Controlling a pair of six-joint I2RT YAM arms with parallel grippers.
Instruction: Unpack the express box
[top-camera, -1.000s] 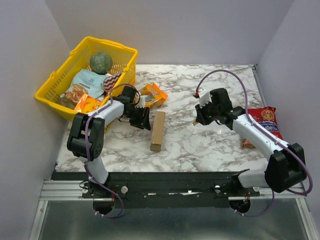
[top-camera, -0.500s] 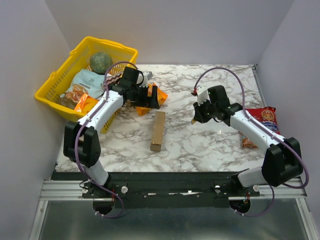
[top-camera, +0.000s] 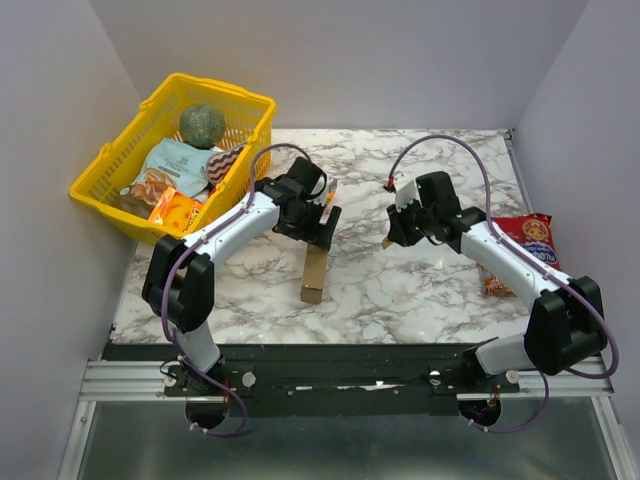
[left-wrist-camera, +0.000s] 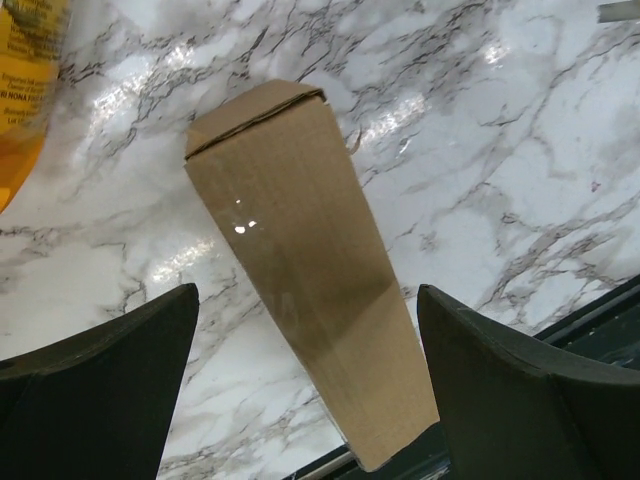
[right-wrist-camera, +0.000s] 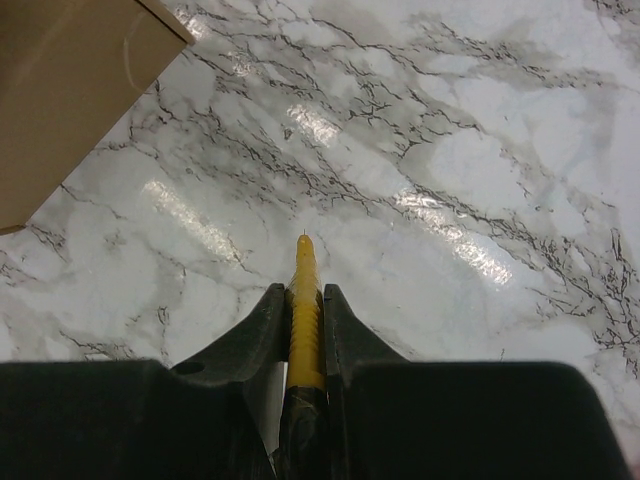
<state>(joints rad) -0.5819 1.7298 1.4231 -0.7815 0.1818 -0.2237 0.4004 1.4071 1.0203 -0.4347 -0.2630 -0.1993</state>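
Observation:
The express box is a long, plain brown carton lying on the marble table, its tuck-flap end pointing away from the arms. In the left wrist view the express box runs between my two dark fingers without touching either. My left gripper hangs open over the box's far end, seen wide in its own view. My right gripper hovers right of the box, shut on a thin yellow cutter whose tip points down at bare marble. A corner of the box shows at that view's top left.
A yellow basket holding snack packets and a green ball stands at the back left. A red snack bag lies at the table's right edge. An orange packet lies just left of the box's far end. Walls close in on three sides.
My left arm has swung right, from beside the basket and past the orange packet to above the box's far end, and its jaws have opened wide. The right arm barely shifted.

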